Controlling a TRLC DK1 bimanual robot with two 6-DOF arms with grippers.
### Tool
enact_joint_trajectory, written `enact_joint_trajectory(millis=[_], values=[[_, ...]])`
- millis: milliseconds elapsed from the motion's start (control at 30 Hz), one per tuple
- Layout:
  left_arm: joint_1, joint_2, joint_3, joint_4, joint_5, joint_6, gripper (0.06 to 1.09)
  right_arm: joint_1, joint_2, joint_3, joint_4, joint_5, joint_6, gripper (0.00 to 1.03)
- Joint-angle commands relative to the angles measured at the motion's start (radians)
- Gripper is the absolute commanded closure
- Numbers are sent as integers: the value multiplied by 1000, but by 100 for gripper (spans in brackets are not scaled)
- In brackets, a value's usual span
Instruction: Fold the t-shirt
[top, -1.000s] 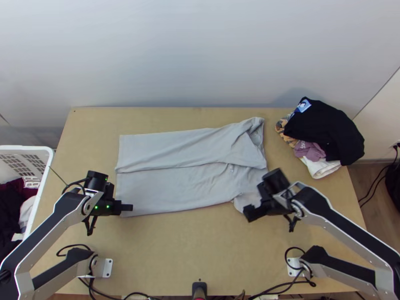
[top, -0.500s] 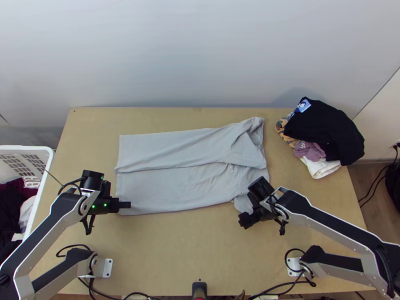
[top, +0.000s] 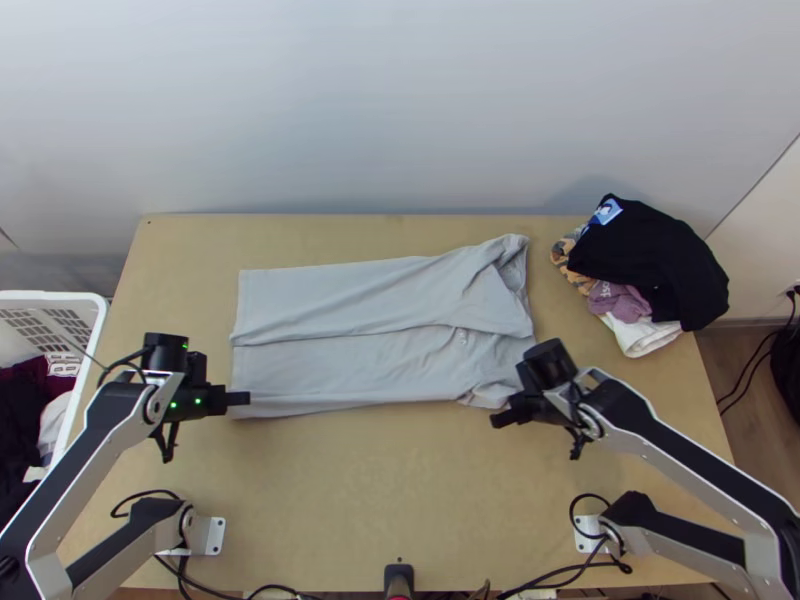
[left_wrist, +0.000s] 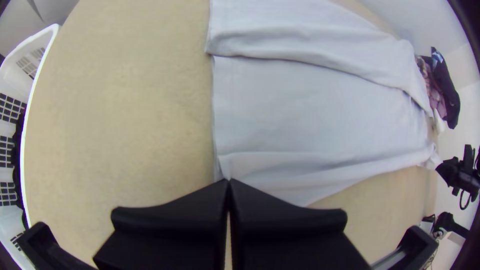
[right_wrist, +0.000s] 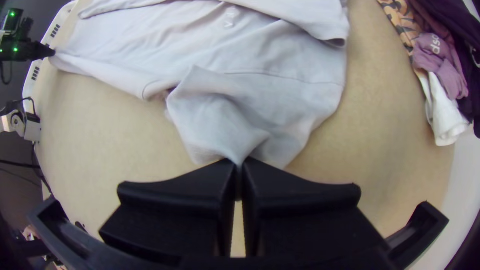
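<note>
Light-grey cotton-like t-shirt (top: 350, 300) lies lengthwise over the middle of the light wooden table (top: 350, 500), hem end towards the left arm, sleeve end towards the right arm. Far part is turned over lengthwise, its loose edge running along the body as a wavy line; near part shows flatter, with shallow wrinkles. Left gripper (top: 243, 398) is at the near corner of the hem; in the left wrist view its wide black fingers are pressed together on the cloth there, a long crease running off from the tips. Right gripper (top: 497, 418) is at the near side of the sleeve end; in the right wrist view its fingers pinch the sleeve fabric, which gathers in soft folds towards the tips. Far right corner of table: heap with a black garment (top: 650, 255) on top, mauve cloth (top: 620, 300) and white cloth (top: 640, 337) under it. Beside the table's left edge: white plastic laundry basket (top: 50, 294) holding dark clothes (top: 20, 430).
</note>
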Motion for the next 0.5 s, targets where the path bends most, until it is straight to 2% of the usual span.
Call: enact_joint_trajectory(millis=[0, 100, 467], values=[[71, -31, 46, -87, 67, 69, 105, -26, -112, 64, -168, 0, -17, 100], [91, -62, 72, -166, 141, 133, 105, -3, -138, 102, -251, -35, -17, 100], [91, -169, 130, -361, 187, 254, 105, 80, -159, 197, -556, -144, -75, 100]])
